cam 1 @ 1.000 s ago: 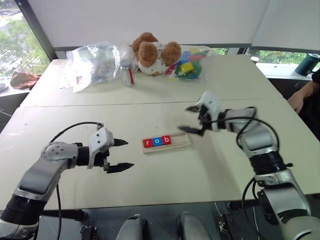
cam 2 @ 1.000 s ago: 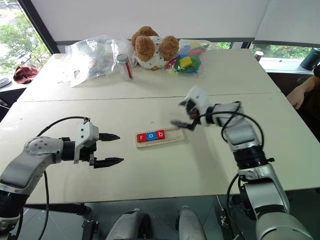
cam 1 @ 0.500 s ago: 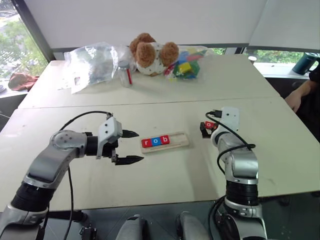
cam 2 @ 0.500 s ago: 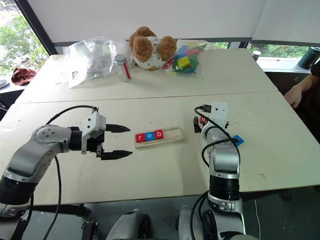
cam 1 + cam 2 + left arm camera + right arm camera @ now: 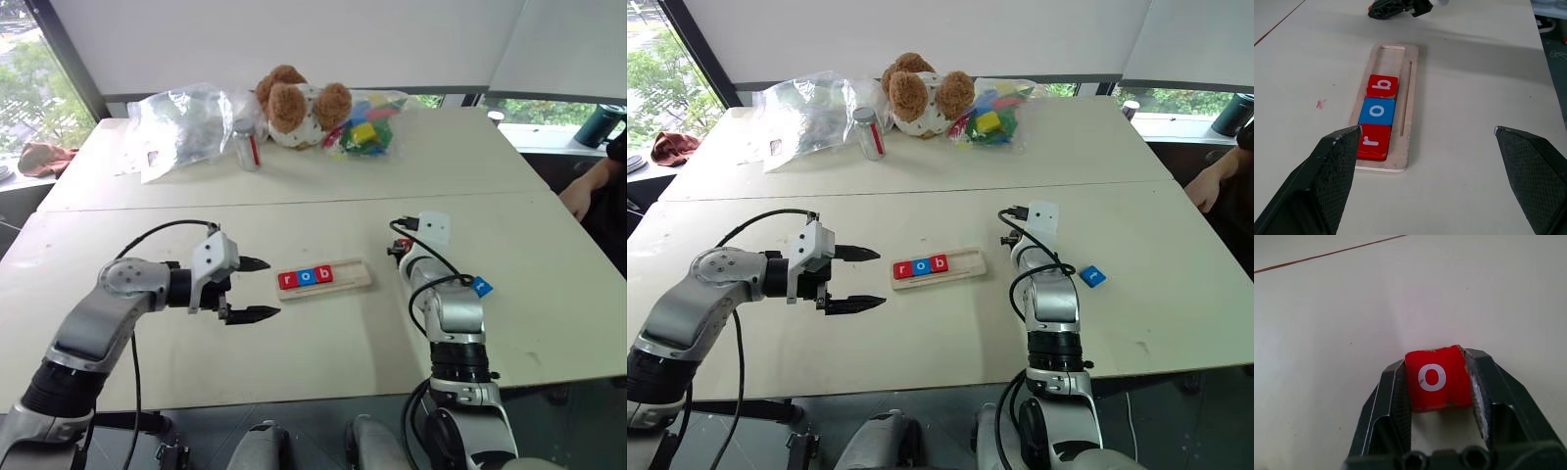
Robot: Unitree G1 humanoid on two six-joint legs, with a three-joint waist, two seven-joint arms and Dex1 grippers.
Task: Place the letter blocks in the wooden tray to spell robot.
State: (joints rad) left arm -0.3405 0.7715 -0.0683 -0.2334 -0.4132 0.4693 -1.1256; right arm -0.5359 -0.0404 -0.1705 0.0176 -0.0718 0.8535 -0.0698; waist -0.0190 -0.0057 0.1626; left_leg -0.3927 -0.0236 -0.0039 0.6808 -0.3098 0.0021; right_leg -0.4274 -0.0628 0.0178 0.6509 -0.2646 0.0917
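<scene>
Two tools on record: the right tool (image 5: 1437, 382) pinches a red "o" letter block (image 5: 1436, 378) between its fingers, low over the surface (image 5: 323, 348) just right of the wooden tray (image 5: 324, 276); the left tool (image 5: 251, 289) hangs spread wide and empty to the tray's left, pointing at it. Three blocks lie in the tray's left part, red "r" (image 5: 1373, 141), blue "o" (image 5: 1377, 111) and red "b" (image 5: 1383, 86), touching in a row, while one blue block (image 5: 1092, 276) lies on the surface to the right of the right arm, apart from the tray.
</scene>
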